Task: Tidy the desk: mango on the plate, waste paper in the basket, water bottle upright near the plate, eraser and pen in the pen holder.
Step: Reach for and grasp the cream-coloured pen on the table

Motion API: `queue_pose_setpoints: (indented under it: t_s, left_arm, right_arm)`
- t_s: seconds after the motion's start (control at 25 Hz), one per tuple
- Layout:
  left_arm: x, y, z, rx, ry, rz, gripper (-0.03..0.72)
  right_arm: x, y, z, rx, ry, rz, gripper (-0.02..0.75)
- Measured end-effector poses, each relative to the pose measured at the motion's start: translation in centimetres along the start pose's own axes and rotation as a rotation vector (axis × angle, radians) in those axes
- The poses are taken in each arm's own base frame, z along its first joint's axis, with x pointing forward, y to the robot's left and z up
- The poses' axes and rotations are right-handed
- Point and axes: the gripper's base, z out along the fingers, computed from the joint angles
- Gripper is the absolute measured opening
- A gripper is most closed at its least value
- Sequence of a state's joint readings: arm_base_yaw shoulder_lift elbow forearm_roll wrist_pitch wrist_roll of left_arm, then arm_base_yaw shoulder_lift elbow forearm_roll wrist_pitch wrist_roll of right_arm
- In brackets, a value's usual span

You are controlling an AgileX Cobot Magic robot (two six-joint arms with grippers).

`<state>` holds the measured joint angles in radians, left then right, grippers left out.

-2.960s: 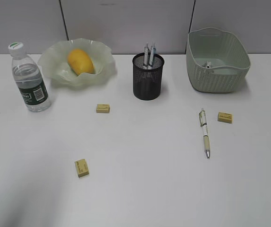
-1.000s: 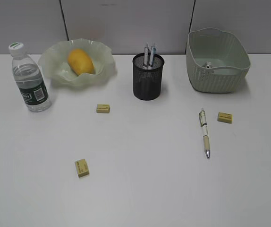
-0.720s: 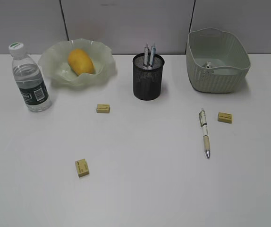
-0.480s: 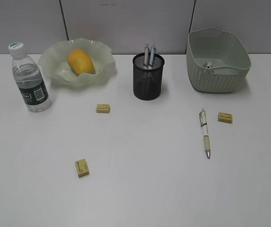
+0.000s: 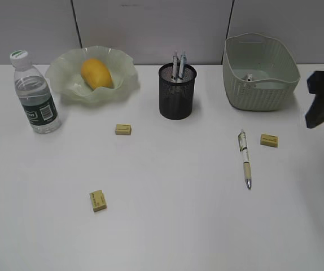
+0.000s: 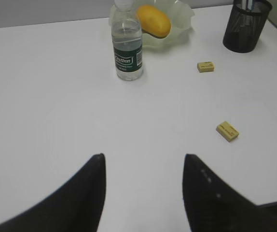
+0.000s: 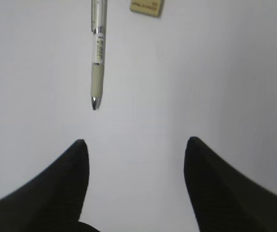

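**Right arm enters beside the loose pen and eraser**

Exterior view: on the white surface [image 5: 167,226] I see the mango [image 5: 96,73] lying in the ruffled plate [image 5: 60,79] at far left, and the water bottle [image 5: 35,93] standing upright just left of it, so I judge those two steps done. The pen holder [image 5: 177,91] stands at far centre with two pens upright inside. The basket [image 5: 259,72] sits far right; something small lies in it, probably the waste paper, though I cannot tell for sure. One pen [image 5: 244,158] lies flat, pointing toward the near edge, with an eraser [image 5: 268,140] just to its right. Two more erasers wait: one near the plate [image 5: 123,129], one nearer to me on the left [image 5: 98,200]. The right gripper [image 5: 323,107] shows as a dark shape at the right edge, well placed for the pen.

Left wrist view: the left gripper [image 6: 143,193] hangs over bare surface, jaws spread and empty, with the bottle, mango and two erasers beyond it.

Right wrist view: the right gripper [image 7: 134,179] has its jaws wide apart, holding nothing; the pen tip lies just beyond the left jaw, the eraser farther off. I judge the pen the next pick.
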<state>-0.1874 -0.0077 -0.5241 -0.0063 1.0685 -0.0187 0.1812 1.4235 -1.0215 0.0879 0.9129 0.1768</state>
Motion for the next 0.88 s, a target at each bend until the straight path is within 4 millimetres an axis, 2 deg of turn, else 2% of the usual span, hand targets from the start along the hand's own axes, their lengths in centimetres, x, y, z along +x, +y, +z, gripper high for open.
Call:
queue_pose_setpoints:
  t_s: [0.2,0.4,0.64,0.88]
  left_arm:
    - [0.0,0.0,0.0,-0.022,-0.001,-0.011,0.393]
    - [0.0,0.0,0.0,-0.023,-0.001,-0.012,0.405]
    - [0.0,0.0,0.0,-0.023,-0.001,-0.012,0.54]
    - [0.0,0.0,0.0,-0.023,-0.001,-0.012,0.56]
  right_arm:
    - [-2.3,2.9,3.2,-0.022,0.04,-0.062,0.495]
    - [-3.0,5.4,7.2,-0.016,0.128,-0.102,0.495]
    - [-3.4,6.2,11.3,0.003,0.199,-0.096,0.495]
    - [-3.7,6.0,14.1,0.024,0.187,-0.053,0.495]
